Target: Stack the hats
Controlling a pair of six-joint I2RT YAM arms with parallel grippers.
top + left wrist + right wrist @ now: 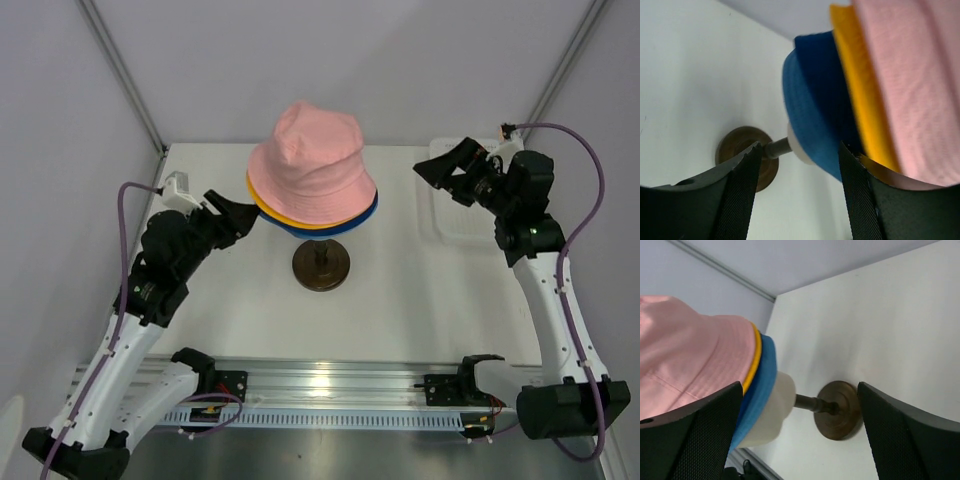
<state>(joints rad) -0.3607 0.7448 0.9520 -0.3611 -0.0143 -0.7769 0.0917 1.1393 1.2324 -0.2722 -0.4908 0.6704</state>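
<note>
**Operator:** What do we check first, working out from our side?

**Technician:** Nearest us, the dark round base [321, 268] sits on the surface [420, 300], between the two arms. The left hand [240, 213] is just beside the brims, with its fingers apart and nothing held. The right hand [437, 166] is farther off to the other side, fingers wide apart and also empty.

**Operator:** And where are the hats?

**Technician:** All four are on the mannequin head [772, 410]. The light blue hat [802, 105] is lowest, then the navy hat [827, 85], then the yellow-orange hat [282, 214], and the pink hat [308, 160] is on top.

**Operator:** Which step do we judge to be in hand?

**Technician:** We judge it to be clearing the hands from a finished stack. We recommend backing each hand straight outward with its fingers spread. The left needs most care, because a finger that catches a floppy brim could drag a hat askew.

**Operator:** How is the stack oriented?

**Technician:** Its long axis runs vertically along the post, with the crowns pointing up and the brims flaring down and out.
</note>
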